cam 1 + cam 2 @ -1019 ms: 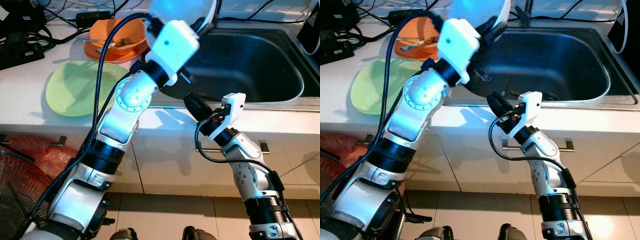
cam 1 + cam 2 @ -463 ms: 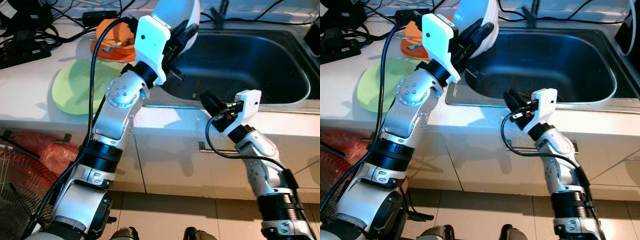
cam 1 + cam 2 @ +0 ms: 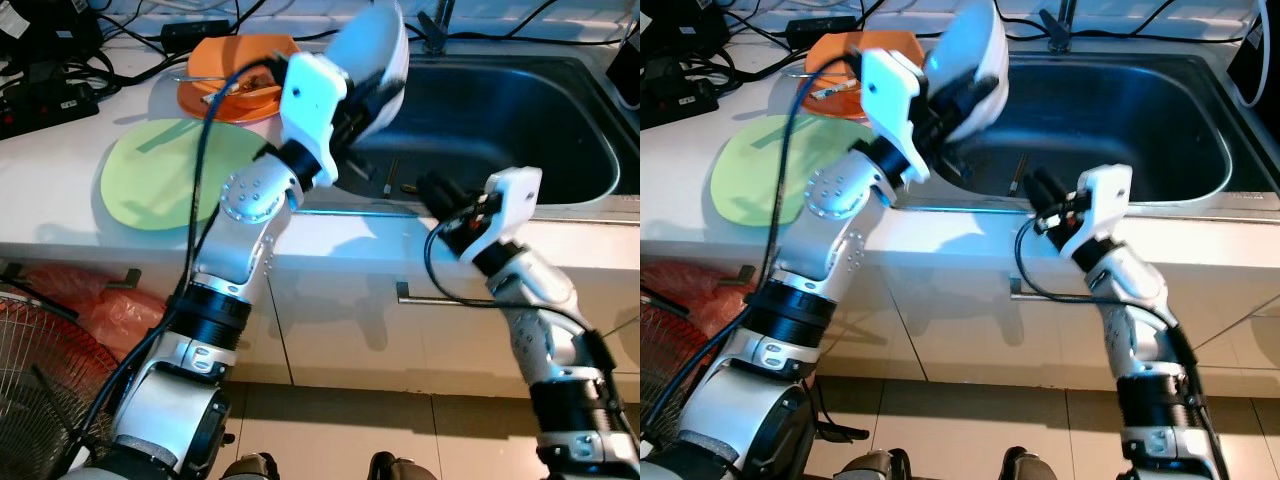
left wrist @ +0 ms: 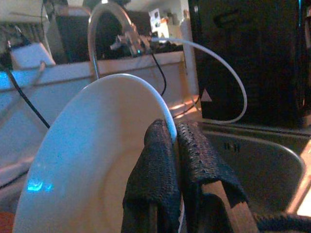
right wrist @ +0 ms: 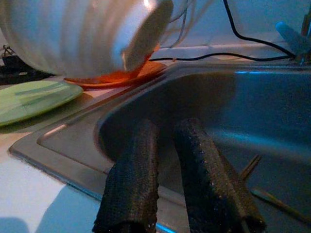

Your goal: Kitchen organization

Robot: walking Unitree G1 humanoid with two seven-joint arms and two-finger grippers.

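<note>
1. The left gripper (image 4: pixel 170 160) has its jaws clamped on the rim of a white bowl (image 3: pixel 372 50), one black finger on each side of the edge.
2. The bowl is held tilted in the air over the left rim of the steel sink (image 3: pixel 560 120), clear of the basin below it.
3. The right gripper (image 5: pixel 170 160) reaches over the front edge of the sink, just beside the bowl; its jaws stand a narrow gap apart and hold nothing.
4. On the sink floor lie a couple of thin utensils (image 3: pixel 387 177), too small to name.
5. On the white counter (image 3: pixel 50 200) left of the sink lies a flat green plate (image 3: pixel 160 180).
6. Behind the green plate, still left of the sink, an orange bowl on an orange plate (image 3: pixel 225 75) holds some scraps and cutlery.
7. A faucet (image 3: pixel 1060 25) stands at the back rim of the sink, with black cables (image 3: pixel 60 60) trailing across the counter behind.
</note>
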